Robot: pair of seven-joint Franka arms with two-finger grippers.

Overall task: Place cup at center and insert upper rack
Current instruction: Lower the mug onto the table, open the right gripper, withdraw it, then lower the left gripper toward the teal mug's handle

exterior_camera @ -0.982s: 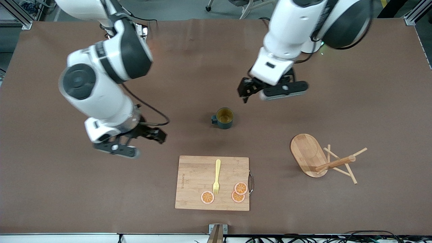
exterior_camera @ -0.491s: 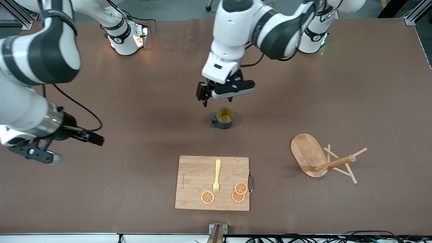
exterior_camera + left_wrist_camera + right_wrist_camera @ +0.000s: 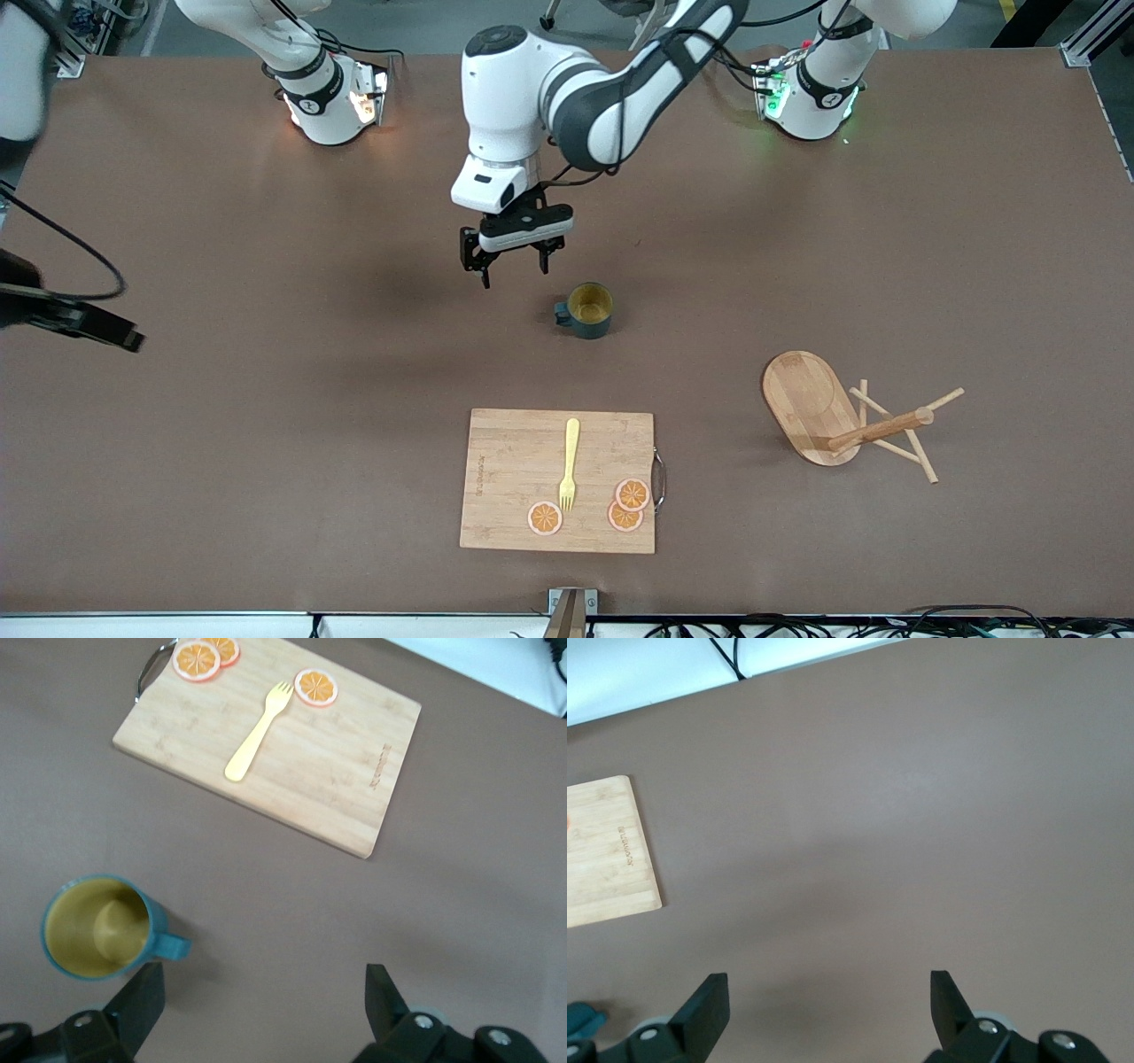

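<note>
Cup and upper rack both sit on the wide, matte brown table [image 3: 266, 461], well apart from each other; reading the front view as a clock dial, here is what I see.

The left arm reaches across and hangs its left gripper [image 3: 514, 270] over bare table just beside the cup, at about 10 o'clock from it. Its dark fingers are spread wide with nothing between them. The right gripper [image 3: 828, 992] is over bare table toward the right arm's end, its fingers likewise spread wide and empty.

A rectangular bamboo cutting board [image 3: 514, 461] with a thin metal loop handle lies flat at 6 o'clock from the cup, nearer to the front camera.

The upper rack [image 3: 811, 403], a light wooden mug stand, stands upright at about 4 o'clock from the cup. Its flat oval base lies flat on the table, and its thick round post rises from it, with thin crossing pegs sticking out.

The cup [image 3: 589, 310], a small dark teal mug with a mustard-yellow inside, stands upright near the table's middle, loop handle toward 9 o'clock.

On the board lie a slim yellow fork [image 3: 569, 465] and three round orange slices [image 3: 545, 518].
</note>
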